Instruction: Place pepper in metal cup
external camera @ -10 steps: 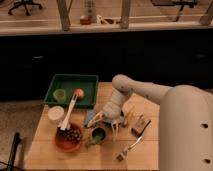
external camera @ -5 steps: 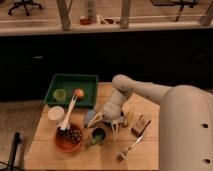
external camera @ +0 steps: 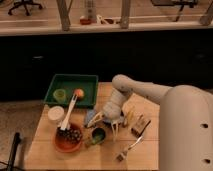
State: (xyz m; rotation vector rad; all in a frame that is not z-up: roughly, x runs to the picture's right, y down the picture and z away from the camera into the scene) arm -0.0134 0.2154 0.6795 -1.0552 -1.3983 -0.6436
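While the robot's white arm (external camera: 150,95) reaches in from the right edge and bends down over the middle of the wooden table (external camera: 145,156), the largest thing on the top is a green tray (external camera: 67,79) at the back-left corner. In the tray are a pale green cup (external camera: 59,95) and an orange-red round fruit (external camera: 78,93), side by side.

Toward the front-left corner sits a terracotta bowl (external camera: 59,143) holding something dark. A white-handled utensil (external camera: 69,111) leans out of it toward the tray. A white cup (external camera: 56,114) stands at the left edge, between the tray and the bowl.

The gripper (external camera: 117,131) hangs at mid-table, pointing more sideways than down, with its jaws spread wide and nothing between them. A blue and white packet (external camera: 92,118) lies just to the left of it. Toward the right edge there is a yellow object (external camera: 129,114), then a brown boxy item (external camera: 140,125). A fork (external camera: 129,148) lies nearer the front edge, below the gripper.

The metal cup (external camera: 98,134) stands upright near the front edge, between the bowl and the gripper, just beside the lowered fingers. Its inside looks greenish. The pepper (external camera: 91,142) appears as a small green shape against the cup's front-left side; whether it touches the wall cannot be told.
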